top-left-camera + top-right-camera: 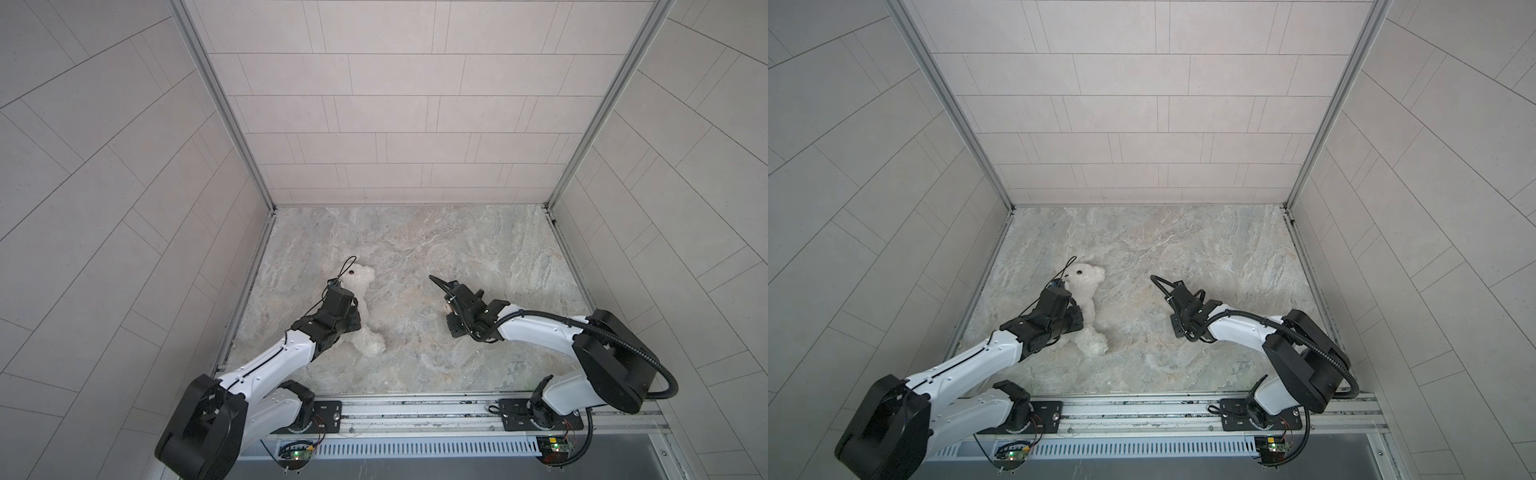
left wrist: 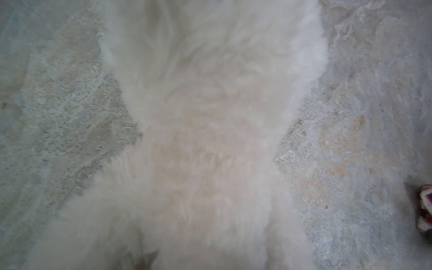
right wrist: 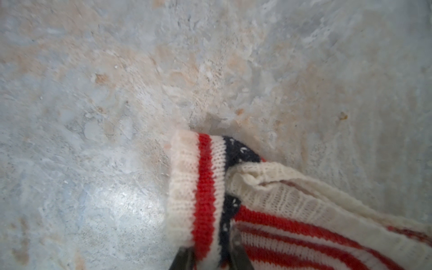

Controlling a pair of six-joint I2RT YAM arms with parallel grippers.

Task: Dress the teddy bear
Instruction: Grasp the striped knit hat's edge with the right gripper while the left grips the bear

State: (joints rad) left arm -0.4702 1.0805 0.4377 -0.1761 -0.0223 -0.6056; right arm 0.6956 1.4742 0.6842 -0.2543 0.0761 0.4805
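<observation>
The white fluffy teddy bear (image 1: 365, 282) lies on its back on the marble floor at the left in both top views, head towards the back wall (image 1: 1088, 282). My left gripper (image 1: 353, 316) is pressed down on its middle. In the left wrist view the bear's fur (image 2: 210, 105) fills the middle of the frame and hides the jaws. The red-and-white striped knit sweater (image 3: 280, 210) lies under my right gripper (image 3: 210, 250), whose two dark fingers pinch a striped band of it. From above, the right gripper (image 1: 455, 309) covers nearly all of the sweater.
Tiled walls close in the marble floor (image 1: 415, 249) on three sides. A metal rail (image 1: 415, 409) carrying both arm bases runs along the front edge. An edge of the sweater (image 2: 425, 205) shows to one side of the bear.
</observation>
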